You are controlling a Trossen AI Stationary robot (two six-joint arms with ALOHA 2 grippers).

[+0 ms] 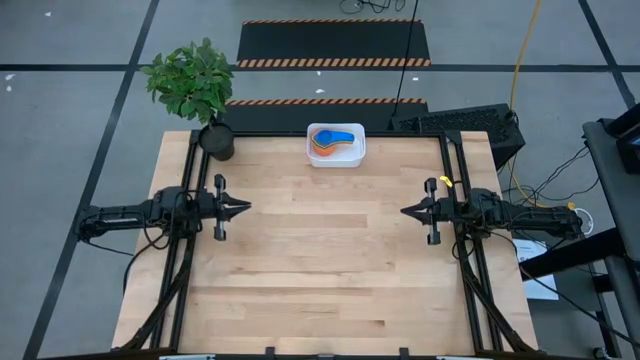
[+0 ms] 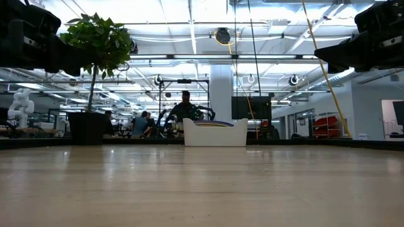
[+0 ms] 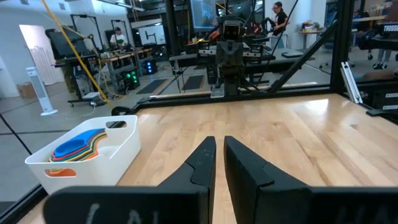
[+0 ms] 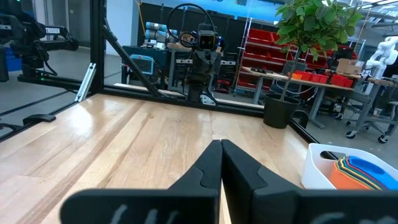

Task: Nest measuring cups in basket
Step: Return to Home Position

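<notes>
At the far edge of the light wooden table (image 1: 330, 270): the small white rectangular plastic basket (image 1: 338, 162) is found around the middle, near the dark pot with the green plant (image 1: 216, 140) but not touching it.
Measuring cups: the small plastic scoop-like measuring cups (image 1: 334, 139) are seen nested as one stack inside the basket, with a blue one on top and orange and yellow rims showing under it (the exact count can't be told, sorry).
Left gripper (image 1: 243, 207): held over the table's left side, well apart from the basket. Its fingers are drawn together with barely a slit between them, and nothing is held.
Right gripper (image 1: 407, 211): mirrored on the right side, fingers pressed together, empty too.
Handling: the stack is judged light, stiff and kinda slippery, so it could easily be knocked out of line. A hold would best be taken on a short handle, or on the basket's rim by its cut-out.
Writing: only "TROSS", cut off at the edge, can be read on dark gear (image 3: 387, 28) behind the table. Nothing readable is spotted on the cups or basket.
Progress: the job is judged pretty much done.
</notes>
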